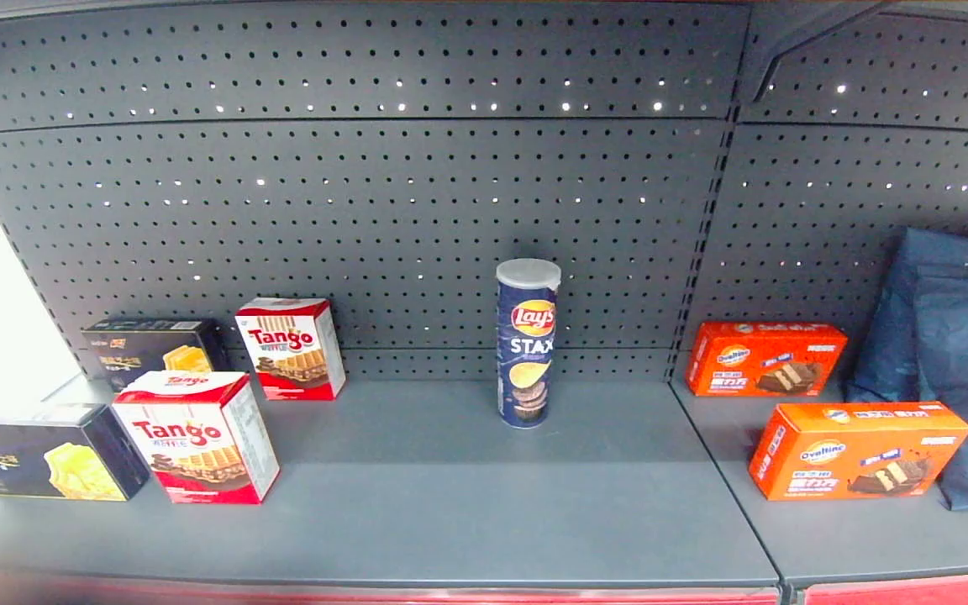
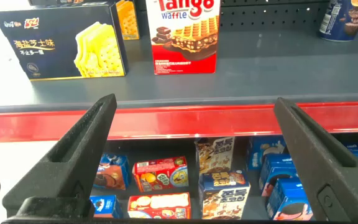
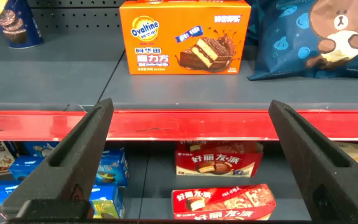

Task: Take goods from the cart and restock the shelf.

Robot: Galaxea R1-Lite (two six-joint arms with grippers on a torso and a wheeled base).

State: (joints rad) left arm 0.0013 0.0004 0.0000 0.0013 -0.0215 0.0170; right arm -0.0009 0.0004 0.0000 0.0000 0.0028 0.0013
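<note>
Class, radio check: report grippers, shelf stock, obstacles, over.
Open, empty: left gripper, right gripper. Chips can upright on shelf. Nothing blocking shelf front.

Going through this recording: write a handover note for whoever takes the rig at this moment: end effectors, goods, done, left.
Left end effector: open, empty, before the shelf, facing the front waffle box.
Right end effector: open, empty, facing the front orange box.
Chips can stands upright mid-shelf.
Done: these goods are shelved.
Left: fetch more from the cart, probably for the bare middle.
</note>
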